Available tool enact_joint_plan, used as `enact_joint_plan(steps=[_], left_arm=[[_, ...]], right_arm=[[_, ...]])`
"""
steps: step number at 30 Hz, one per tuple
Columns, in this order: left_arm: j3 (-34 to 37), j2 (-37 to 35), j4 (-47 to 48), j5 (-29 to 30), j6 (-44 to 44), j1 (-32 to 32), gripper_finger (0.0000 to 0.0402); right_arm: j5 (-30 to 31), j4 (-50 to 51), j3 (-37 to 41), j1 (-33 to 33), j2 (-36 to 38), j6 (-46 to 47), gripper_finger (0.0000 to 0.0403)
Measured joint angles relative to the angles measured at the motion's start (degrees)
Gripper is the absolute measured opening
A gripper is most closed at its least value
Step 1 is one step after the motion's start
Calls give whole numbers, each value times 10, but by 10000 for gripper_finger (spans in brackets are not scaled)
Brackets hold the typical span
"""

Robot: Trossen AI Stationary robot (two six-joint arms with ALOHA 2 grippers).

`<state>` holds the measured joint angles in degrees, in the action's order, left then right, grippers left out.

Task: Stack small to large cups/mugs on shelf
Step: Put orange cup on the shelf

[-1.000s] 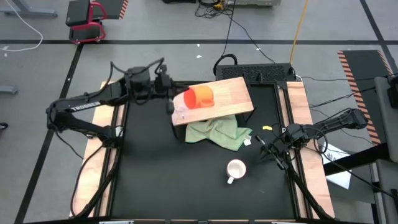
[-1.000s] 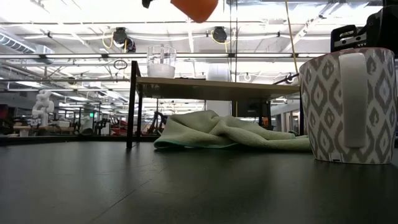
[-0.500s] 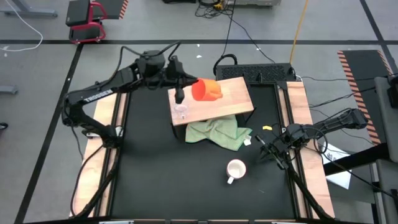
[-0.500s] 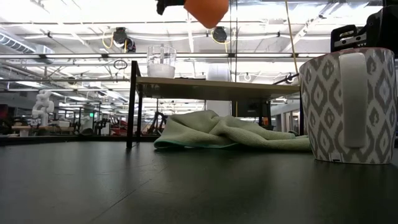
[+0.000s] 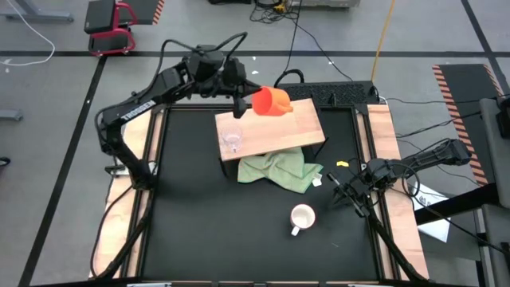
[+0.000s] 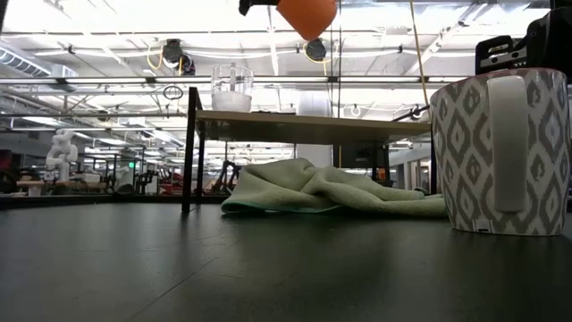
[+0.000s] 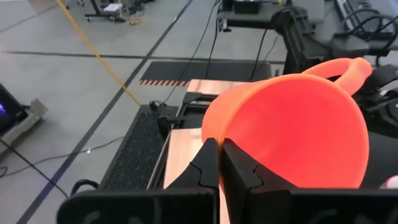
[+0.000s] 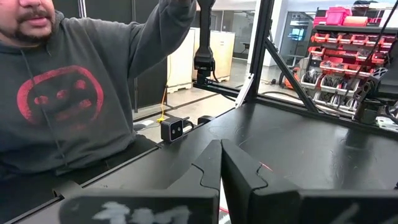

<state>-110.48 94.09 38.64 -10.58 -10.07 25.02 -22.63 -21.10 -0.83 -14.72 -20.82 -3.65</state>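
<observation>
My left gripper (image 5: 243, 99) is shut on the orange mug (image 5: 271, 102), high above the far edge of the tan shelf (image 5: 299, 127). The low view shows the mug (image 6: 307, 13) well above the shelf top (image 6: 313, 125). The clear glass cup (image 5: 232, 140) stands upright on the shelf's left end, as the low view also shows (image 6: 231, 88). The white patterned mug (image 5: 302, 216) stands on the black table near the front right and fills the low view's right side (image 6: 500, 152). My right gripper (image 5: 341, 190) is shut and empty at the table's right edge. My left gripper pinches the orange mug's rim (image 7: 213, 138), the wall between its fingers, one finger inside the mug and one outside. The mug is lifted clear of the shelf and tilted, with its opening toward the wrist and its handle (image 7: 349, 65) on the side away from the fingers.
A green cloth (image 5: 280, 169) lies bunched under and in front of the shelf, also seen in the low view (image 6: 313, 192). The shelf stands on dark legs (image 6: 190, 148). A person in a grey hoodie (image 8: 68, 93) sits beyond the table's edge.
My left gripper has carried the orange mug toward the table's far edge and a little to the right, from over the shelf's left part to over its far edge. The mug has stayed lifted clear. The glass cup and white mug have not moved.
</observation>
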Motion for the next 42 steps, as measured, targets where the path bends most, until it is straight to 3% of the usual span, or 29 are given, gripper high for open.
enact_joint_plan(steps=[7,13,33,42], left_arm=[[-115,69,94,0,-4,27,0],[-165,104,171,0,-20,33,0],[-169,119,292,-30,-65,32,0],[-169,160,318,-29,-85,12,0]], right_arm=[[0,2,0,0,0,0,0],[0,5,0,0,0,0,0],[0,0,0,0,0,-1,0],[0,-1,0,0,0,-2,0]])
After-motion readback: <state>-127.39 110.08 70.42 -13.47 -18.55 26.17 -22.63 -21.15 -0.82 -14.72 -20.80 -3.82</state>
